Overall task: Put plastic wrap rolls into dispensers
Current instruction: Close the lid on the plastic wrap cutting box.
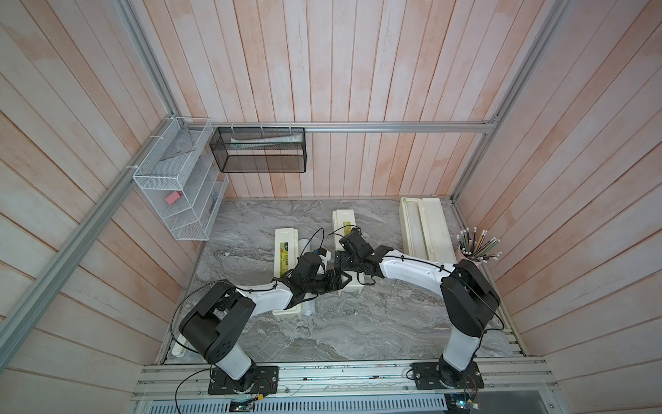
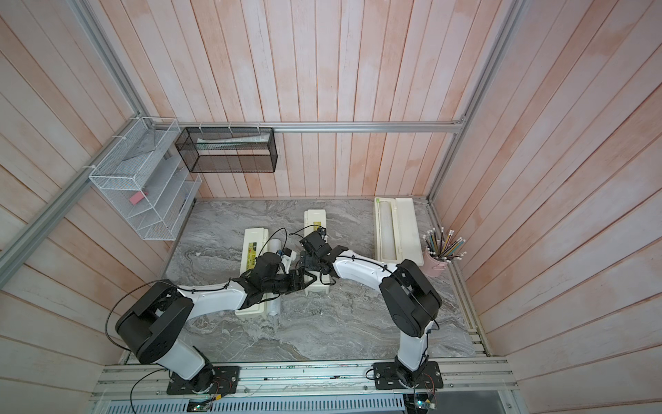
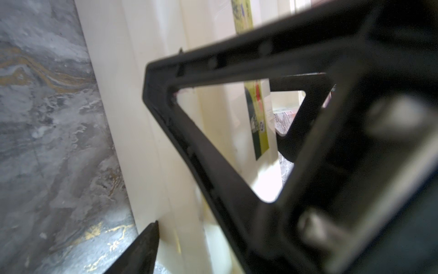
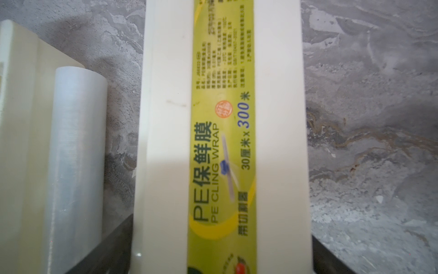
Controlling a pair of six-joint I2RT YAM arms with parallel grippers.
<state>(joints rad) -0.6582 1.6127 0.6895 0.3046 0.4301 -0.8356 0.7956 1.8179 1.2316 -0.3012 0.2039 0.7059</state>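
The middle dispenser (image 1: 344, 219) lies closed on the grey marble table (image 1: 358, 322), label strip up, so I can't see whether it contains a roll. Both arms cover its near half in both top views. My right gripper (image 4: 222, 227) straddles it, one finger against each long side. I cannot tell whether it is clamping or only bracketing the box. My left gripper (image 1: 342, 285) is at the box's near end on its left long edge. In the blurred left wrist view its jaws stand partly apart about that edge, with no bite that I can make out.

The left dispenser (image 1: 284, 247) is closed too, and my left arm hides its middle. A plastic wrap roll (image 1: 305, 245) lies on the table just beside it. The right dispenser (image 1: 435, 222) stands open near the back, with a roll (image 1: 412, 229) in its trough. A pale tube-like shape (image 1: 178, 350) at the near left corner is mostly hidden by the left arm, and I can't identify it.
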